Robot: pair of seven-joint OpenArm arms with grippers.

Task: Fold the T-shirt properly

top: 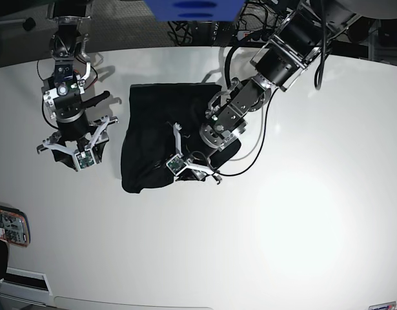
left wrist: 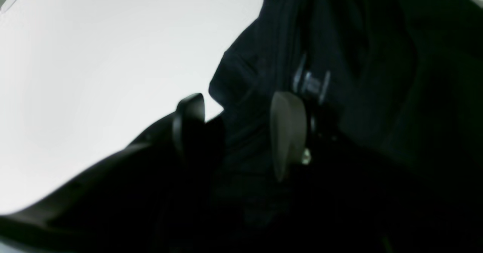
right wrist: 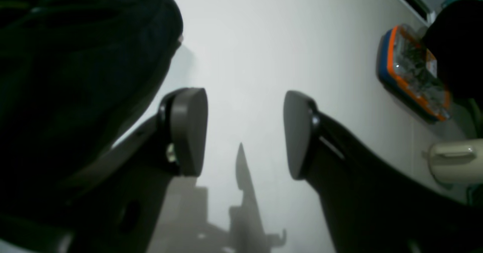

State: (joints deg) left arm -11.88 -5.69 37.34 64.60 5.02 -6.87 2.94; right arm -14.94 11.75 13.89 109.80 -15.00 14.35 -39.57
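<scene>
Over the shirt [top: 153,139] the left end effector [left wrist: 241,128] hangs spread, while the right end effector [right wrist: 245,132] gapes beside it on the table [top: 301,226].

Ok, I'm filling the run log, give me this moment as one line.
T-shirt: partly folded on table | left gripper: open over shirt's edge | right gripper: open, beside shirt, empty
</scene>
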